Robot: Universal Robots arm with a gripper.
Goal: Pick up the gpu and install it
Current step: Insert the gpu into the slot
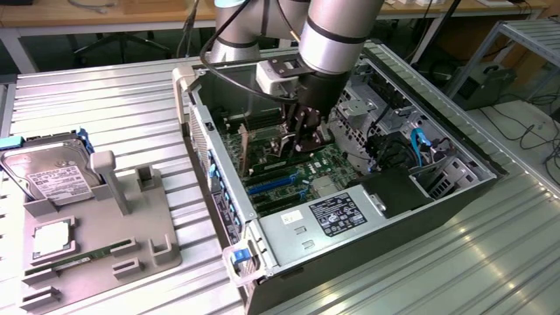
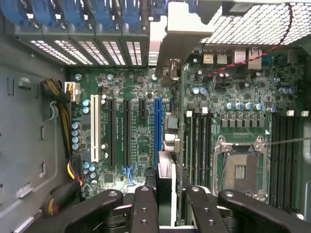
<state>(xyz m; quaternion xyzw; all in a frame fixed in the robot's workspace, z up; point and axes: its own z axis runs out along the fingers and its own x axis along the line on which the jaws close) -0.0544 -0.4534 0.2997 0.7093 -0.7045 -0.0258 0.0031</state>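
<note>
Holding the gpu (image 2: 165, 182) edge-on between closed fingers, my pincer (image 1: 302, 141) hangs inside the open computer case (image 1: 455, 177) — card upright so its lower edge faces the motherboard (image 2: 141, 141) slots, bracket (image 2: 177, 36) toward the rear wall.

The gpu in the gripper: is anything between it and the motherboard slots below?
Nothing visible blocks it. The gripper holds the gpu edge-on inside the open computer case, above the motherboard, beside the blue slot, whose top is bare.
</note>
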